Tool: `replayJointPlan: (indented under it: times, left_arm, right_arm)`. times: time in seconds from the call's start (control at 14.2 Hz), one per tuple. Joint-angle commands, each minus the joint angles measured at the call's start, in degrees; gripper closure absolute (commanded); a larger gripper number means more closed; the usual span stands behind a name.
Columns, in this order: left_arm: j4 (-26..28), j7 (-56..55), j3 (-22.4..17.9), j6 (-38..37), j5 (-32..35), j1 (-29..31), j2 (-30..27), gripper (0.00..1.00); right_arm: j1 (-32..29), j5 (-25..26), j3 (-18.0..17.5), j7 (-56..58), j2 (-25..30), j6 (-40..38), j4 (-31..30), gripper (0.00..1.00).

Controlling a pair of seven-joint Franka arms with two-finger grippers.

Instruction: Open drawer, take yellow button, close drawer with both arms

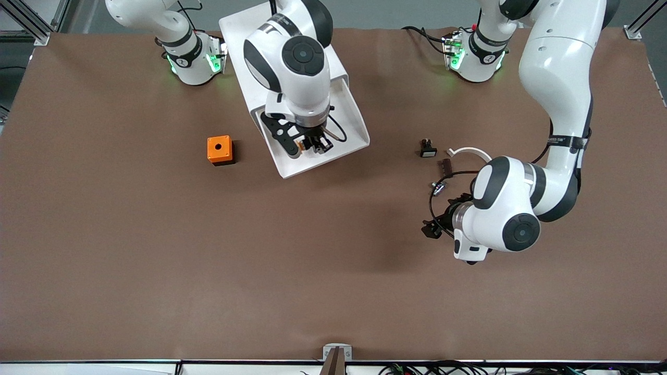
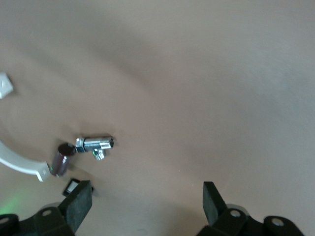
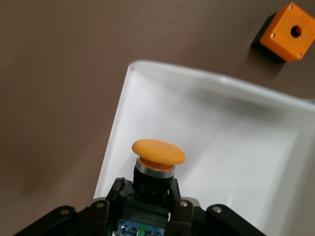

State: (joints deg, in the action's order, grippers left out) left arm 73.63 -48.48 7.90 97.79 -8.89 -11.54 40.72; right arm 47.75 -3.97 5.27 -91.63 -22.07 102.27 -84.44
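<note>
The right tool [image 1: 312, 141] hangs over the pulled-out drawer [image 1: 354, 117], clenched on the button [image 3: 157, 160], whose black body sits between its fingers [image 3: 179, 194] with the round orange cap pointing out over the drawer's white floor. The drawer juts from the white cabinet [image 1: 237, 28] that stands near the surface's edge by the arm bases. The orange cube with a hole [image 1: 219, 149] rests on the brown surface [image 1: 156, 250] just beside the drawer, toward the right arm's end. The left tool [image 2: 145, 206] hovers over bare surface toward the left arm's end, released, its fingers [image 2: 78, 201] spread wide, near a small metal fitting [image 2: 96, 144], a white curved clip [image 1: 469, 151] and a small black part with a white face [image 1: 428, 149].
</note>
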Motion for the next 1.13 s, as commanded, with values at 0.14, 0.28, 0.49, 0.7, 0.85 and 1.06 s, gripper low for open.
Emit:
replayJointPlan:
  times: [0.14,0.28,0.49,0.7,0.85,1.06]
  left_arm:
    - [1.78,7.61,4.21,2.04,-0.78,-0.06,-3.18,0.01]
    - [3.88,7.61,6.68,4.94,-0.17,-0.32,-4.94,0.01]
    - [9.85,7.18,8.27,12.75,-0.08,-3.91,-8.63,0.01]
    - [9.96,3.67,8.27,14.62,-0.08,-8.48,-9.08,0.01]
    - [9.96,0.26,8.10,15.41,0.70,-11.47,-8.99,0.01]
    - [9.78,-5.64,8.36,16.56,4.93,-14.72,-8.29,0.01]
  right_arm:
    - [-12.38,-2.09,-0.09,23.18,3.51,-5.76,2.79,1.00]
    - [-18.10,-2.09,-0.09,32.00,3.61,-5.94,2.71,1.00]
    - [-27.50,-2.00,-0.09,47.54,3.26,-5.33,1.74,1.00]
    - [-37.96,-1.92,0.00,66.16,2.38,-2.70,0.69,1.00]
    - [-45.35,-1.92,-0.08,80.05,0.72,-0.50,0.51,1.00]
    - [-52.48,-1.04,0.00,93.52,-2.62,4.58,0.59,1.00]
